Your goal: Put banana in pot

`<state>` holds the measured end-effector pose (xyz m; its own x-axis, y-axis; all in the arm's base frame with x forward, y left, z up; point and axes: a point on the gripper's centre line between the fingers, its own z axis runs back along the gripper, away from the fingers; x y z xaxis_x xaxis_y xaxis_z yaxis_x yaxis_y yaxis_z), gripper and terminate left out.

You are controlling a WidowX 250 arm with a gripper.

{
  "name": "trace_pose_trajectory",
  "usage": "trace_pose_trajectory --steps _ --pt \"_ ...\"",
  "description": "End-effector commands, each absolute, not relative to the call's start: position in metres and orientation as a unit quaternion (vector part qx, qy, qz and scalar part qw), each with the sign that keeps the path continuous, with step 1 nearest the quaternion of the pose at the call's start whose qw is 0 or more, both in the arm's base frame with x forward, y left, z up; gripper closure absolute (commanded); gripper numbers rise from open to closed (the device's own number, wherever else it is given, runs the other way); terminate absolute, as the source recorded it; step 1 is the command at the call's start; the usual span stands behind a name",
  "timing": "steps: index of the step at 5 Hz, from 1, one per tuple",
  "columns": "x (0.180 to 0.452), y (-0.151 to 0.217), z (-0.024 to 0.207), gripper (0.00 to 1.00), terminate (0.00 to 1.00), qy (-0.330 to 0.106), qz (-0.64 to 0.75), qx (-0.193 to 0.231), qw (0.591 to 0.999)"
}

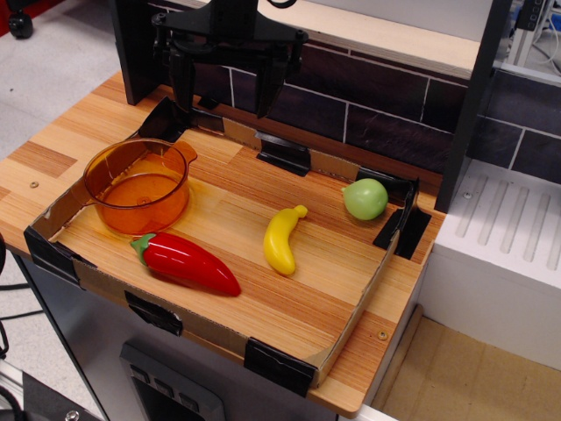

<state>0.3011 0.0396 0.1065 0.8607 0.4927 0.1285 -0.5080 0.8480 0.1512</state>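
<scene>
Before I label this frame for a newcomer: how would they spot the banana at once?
Find the wooden tray with black corner brackets. Near its middle, lying flat, is the banana, between the red pepper and the green fruit. It is the only yellow thing there.

Behind the pincer [225, 96] runs a wall of dark purple-brown tiles [351, 96] with pale grout, capped by a light wooden ledge [368, 31]. Below it lies a striped wooden tabletop [61, 140]. Far to its right stand a dark metal post [472, 101] and a white ribbed unit [513, 237]. Grey floor [53, 53] shows to its left.
</scene>
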Motion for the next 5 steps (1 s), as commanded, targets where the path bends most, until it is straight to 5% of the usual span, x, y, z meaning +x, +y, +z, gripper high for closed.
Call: trace_pose_trajectory --steps 1,3,5 --pt "0.296 0.026 0.101 0.00 0.00 -0.034 0.185 0.045 0.981" --pt "0.285 0.023 0.055 0.00 0.00 -0.034 0.129 0.038 0.990" --pt "0.286 0.014 0.032 0.00 0.00 -0.014 0.122 0.037 0.992"
